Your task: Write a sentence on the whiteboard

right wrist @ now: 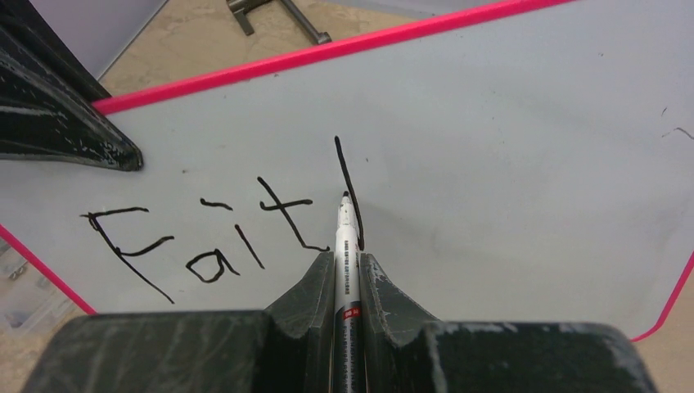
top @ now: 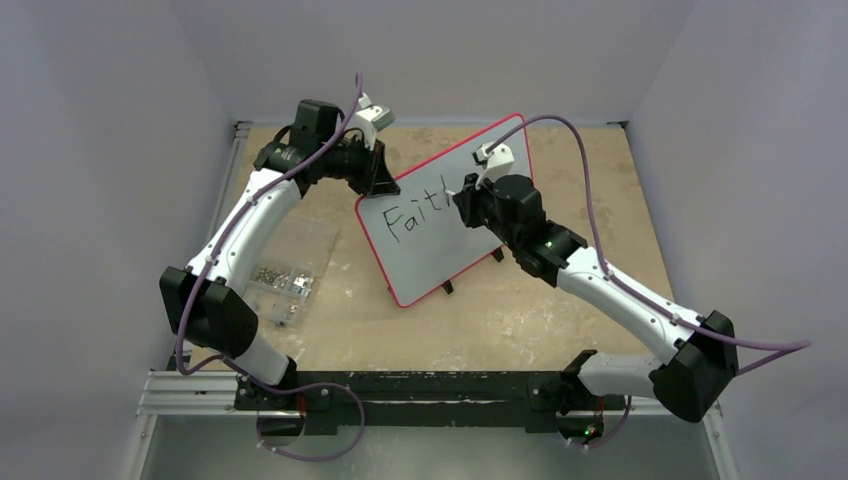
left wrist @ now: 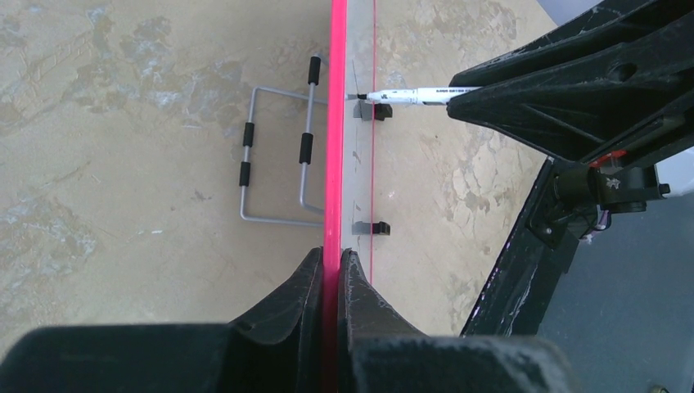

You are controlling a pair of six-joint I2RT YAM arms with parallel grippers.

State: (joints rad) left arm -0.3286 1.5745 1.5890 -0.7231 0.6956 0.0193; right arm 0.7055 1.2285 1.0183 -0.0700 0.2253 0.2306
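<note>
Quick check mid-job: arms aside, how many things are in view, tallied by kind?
whiteboard: 1
marker: 1
clear parts box: 1
wire frame behind the board: 1
Total: 4

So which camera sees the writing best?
Right wrist camera: the sentence is close and face-on, reading "Fait" plus one stroke. Top view shows it small; left wrist sees only the whiteboard edge-on.
</note>
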